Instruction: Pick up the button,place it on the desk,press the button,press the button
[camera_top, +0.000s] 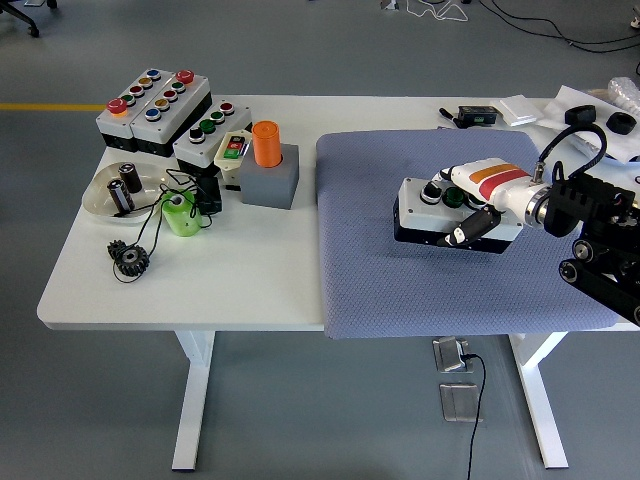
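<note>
Clearly the right hand has its fingers wrapped round the button box, low over the mat's middle; letting go tilted could tip it.

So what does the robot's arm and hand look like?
The right hand is white with an orange and red stripe on its back and dark fingers. Behind it, the arm is black and chunky, with round joints and a black cable looping over it.

Right hand reaches in leftward, fingers clasped.
</note>
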